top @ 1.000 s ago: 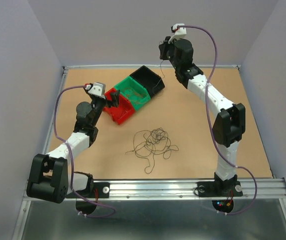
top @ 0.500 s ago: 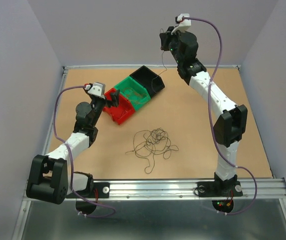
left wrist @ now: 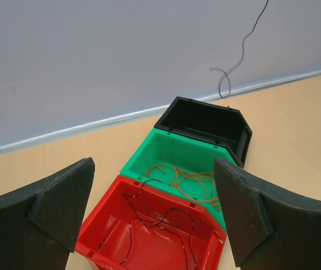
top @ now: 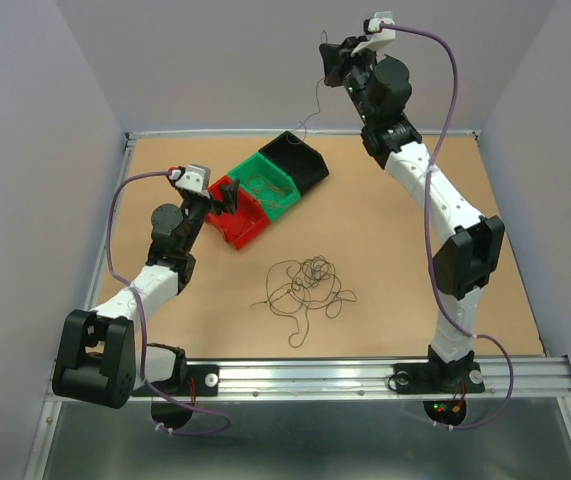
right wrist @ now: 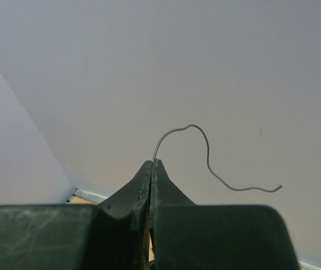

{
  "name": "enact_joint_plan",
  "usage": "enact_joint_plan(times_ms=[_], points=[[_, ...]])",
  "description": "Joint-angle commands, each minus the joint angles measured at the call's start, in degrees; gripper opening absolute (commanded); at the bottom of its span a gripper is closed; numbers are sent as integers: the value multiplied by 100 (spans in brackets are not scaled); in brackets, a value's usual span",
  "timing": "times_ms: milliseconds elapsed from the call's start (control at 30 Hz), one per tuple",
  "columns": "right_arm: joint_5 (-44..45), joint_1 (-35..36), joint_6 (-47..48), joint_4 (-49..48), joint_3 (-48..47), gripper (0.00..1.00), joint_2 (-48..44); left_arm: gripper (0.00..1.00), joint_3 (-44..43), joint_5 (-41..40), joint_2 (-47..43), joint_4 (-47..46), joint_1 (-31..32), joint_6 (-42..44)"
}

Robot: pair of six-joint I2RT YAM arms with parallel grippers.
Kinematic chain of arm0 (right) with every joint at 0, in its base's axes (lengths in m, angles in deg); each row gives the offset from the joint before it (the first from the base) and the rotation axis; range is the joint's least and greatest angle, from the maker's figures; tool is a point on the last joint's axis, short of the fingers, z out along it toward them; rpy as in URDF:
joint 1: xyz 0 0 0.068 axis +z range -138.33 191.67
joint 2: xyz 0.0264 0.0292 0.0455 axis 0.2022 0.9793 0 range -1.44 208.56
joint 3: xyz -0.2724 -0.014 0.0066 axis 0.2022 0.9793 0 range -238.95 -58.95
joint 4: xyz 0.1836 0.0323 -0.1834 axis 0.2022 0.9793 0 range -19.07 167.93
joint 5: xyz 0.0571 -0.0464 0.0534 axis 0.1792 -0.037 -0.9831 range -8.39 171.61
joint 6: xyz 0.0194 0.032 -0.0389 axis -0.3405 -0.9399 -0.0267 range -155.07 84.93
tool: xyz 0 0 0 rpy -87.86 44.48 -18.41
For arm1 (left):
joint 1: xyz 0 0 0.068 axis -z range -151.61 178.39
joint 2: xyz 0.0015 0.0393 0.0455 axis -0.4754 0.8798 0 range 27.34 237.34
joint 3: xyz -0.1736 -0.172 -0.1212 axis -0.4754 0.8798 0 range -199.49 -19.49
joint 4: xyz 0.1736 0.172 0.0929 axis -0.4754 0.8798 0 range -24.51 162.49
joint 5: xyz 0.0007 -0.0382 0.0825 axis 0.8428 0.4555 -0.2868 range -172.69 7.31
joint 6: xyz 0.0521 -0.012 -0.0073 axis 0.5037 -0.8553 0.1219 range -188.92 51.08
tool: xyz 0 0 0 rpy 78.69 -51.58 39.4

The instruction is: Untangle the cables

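The right gripper [right wrist: 151, 164] is pinching a dark cable [right wrist: 208, 157] high up. The left gripper [left wrist: 153, 164] is hovering spread wide near the red bin [left wrist: 149, 230].

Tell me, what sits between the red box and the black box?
The green box, holding thin wires, sits between the red box and black box. The top view shows it.

The left arm [top: 150, 285] and the right arm [top: 437, 192] are showing white links and black joints; a lilac cable [top: 114, 220] is running along each.
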Motion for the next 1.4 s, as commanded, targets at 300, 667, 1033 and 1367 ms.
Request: enact_joint_plan(times_ms=[300, 667, 1033, 1367], points=[[-124, 28, -78, -578, -173, 1, 111, 99, -139, 64, -197, -404, -25, 23], [-212, 142, 27, -1132, 1215, 0, 489, 99, -139, 55, -206, -395, -25, 32], [-458, 203, 10, -1202, 1935, 1, 928, 99, -130, 46, -223, -395, -25, 40], [-273, 238, -579, 2090, -161, 1, 3025, 99, -104, 169, -320, -387, -25, 23]])
